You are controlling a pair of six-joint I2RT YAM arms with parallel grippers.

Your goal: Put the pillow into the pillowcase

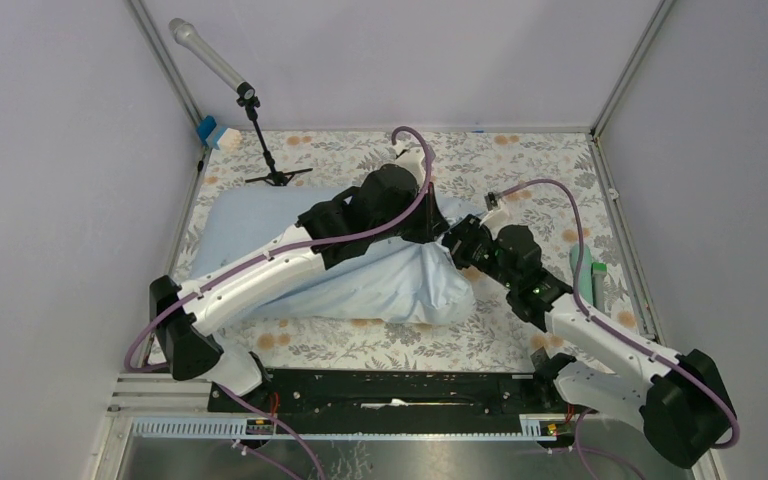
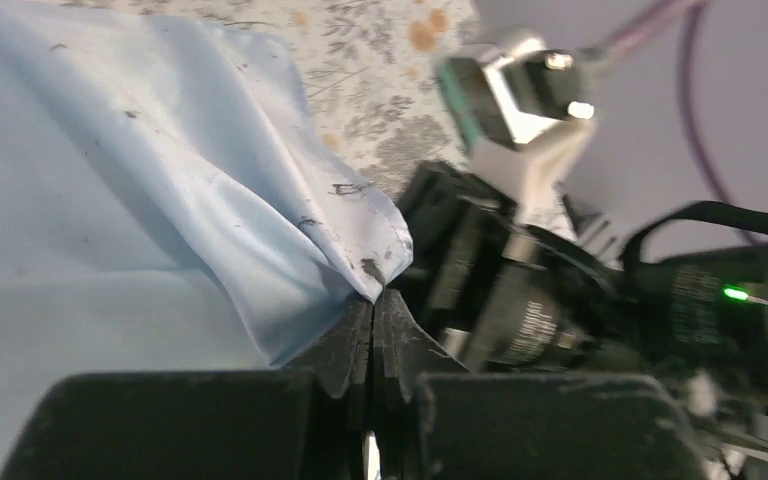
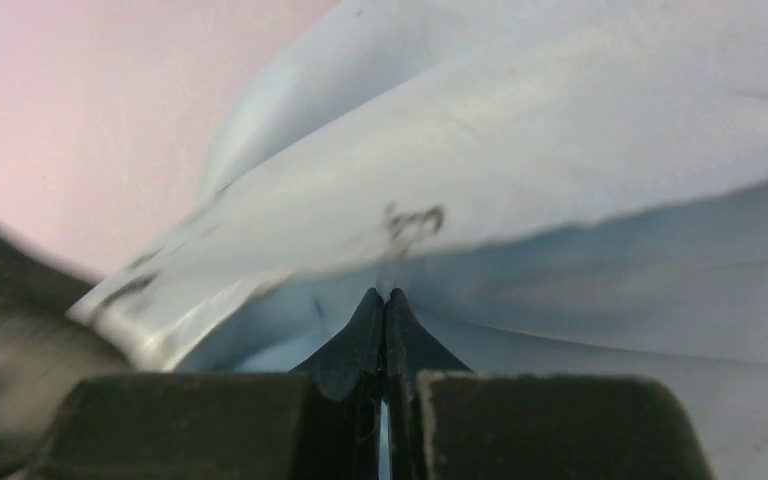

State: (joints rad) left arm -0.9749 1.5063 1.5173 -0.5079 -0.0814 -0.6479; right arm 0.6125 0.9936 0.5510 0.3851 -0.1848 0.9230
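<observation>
The light-blue pillowcase (image 1: 260, 225) lies across the centre-left of the top view, on the floral tablecloth (image 1: 545, 160) that covers the surface. It is flat and smooth toward the left, and bunched and puffed toward the middle, where both arms reach in. The two claws meet at its right end, just beside each other.

In the left wrist view the left claw (image 2: 373, 300) has its fingers pressed together on a corner of the pillowcase hem, with the fabric running up and left from the tips. The dark body of the right arm (image 2: 560, 300) fills the right half of that frame.

In the right wrist view the right claw (image 3: 386, 300) is likewise pinched together on a fold of the blue fabric, just under the hem.

Whether the pillow sits inside the puffed part cannot be told — only blue cloth shows.

A microphone on a small tripod (image 1: 260, 130) stands at the upper left of the surface, right by the pillowcase's back edge.
</observation>
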